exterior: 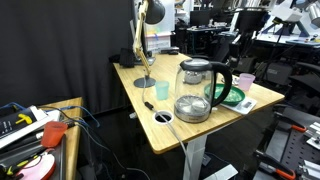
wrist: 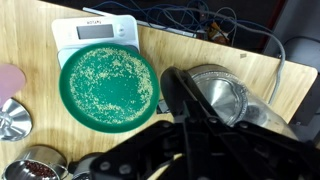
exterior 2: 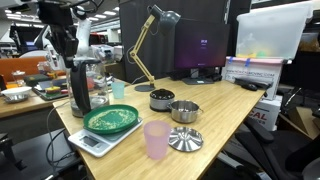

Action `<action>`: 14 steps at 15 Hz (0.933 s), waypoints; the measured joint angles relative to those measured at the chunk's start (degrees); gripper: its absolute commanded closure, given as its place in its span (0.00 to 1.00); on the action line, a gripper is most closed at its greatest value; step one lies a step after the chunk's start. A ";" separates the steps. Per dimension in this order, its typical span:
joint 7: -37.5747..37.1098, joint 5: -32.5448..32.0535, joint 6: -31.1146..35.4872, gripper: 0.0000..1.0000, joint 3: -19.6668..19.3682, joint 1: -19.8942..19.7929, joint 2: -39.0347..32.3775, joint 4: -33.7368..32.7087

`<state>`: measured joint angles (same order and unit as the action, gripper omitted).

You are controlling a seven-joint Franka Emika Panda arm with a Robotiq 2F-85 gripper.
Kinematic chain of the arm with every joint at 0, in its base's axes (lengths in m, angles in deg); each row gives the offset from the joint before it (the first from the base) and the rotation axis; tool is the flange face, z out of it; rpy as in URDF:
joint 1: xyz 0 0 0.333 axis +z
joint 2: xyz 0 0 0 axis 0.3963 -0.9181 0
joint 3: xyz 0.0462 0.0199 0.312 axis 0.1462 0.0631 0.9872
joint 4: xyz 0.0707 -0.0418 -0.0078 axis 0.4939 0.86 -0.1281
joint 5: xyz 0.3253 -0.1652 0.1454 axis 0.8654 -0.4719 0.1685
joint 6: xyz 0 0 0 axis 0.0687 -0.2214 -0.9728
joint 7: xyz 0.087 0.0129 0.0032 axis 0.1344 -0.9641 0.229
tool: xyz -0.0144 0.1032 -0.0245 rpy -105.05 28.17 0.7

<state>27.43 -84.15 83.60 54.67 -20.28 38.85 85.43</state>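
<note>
In the wrist view my gripper [wrist: 185,118] fills the lower part of the picture, its black fingers pressed together with nothing between them. It hangs just over the black handle [wrist: 172,85] of a glass electric kettle [wrist: 222,98], whose metal base shows to the right. In an exterior view the gripper [exterior 2: 72,60] stands above the kettle [exterior 2: 82,88] at the table's left end. The kettle [exterior: 195,92] sits upright on the wooden table [exterior: 150,110]. Beside it a green plate [wrist: 108,85] strewn with pale grains rests on a white scale [wrist: 95,33].
A pink cup [exterior 2: 157,138], a metal lid [exterior 2: 185,140] and a metal pot [exterior 2: 185,110] of dark beans [exterior 2: 160,98] stand near the plate. A desk lamp [exterior 2: 150,40], a monitor [exterior 2: 200,45] and a plastic box [exterior 2: 270,30] line the back.
</note>
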 measured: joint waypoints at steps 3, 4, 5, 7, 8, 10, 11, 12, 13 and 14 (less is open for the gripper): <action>0.00 0.00 0.07 1.00 0.00 -0.03 -0.04 0.00; 0.00 0.00 0.07 1.00 0.00 -0.02 -0.08 0.00; 0.00 0.02 0.06 1.00 0.00 0.03 -0.14 0.00; 0.00 0.05 0.01 1.00 0.01 0.31 -0.31 0.01; 0.00 0.12 0.02 1.00 0.02 0.49 -0.39 0.00; 0.00 0.86 0.07 1.00 0.05 1.20 -0.65 -0.03; 0.00 1.52 0.11 1.00 0.06 1.67 -0.84 -0.05; 0.00 2.38 0.25 1.00 0.06 2.21 -1.12 -0.08; 0.01 3.43 0.64 1.00 0.06 2.84 -1.54 -0.09; 0.04 4.54 1.26 1.00 0.07 3.53 -2.15 -0.10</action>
<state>27.47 -79.61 84.87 54.73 -16.75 36.69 85.33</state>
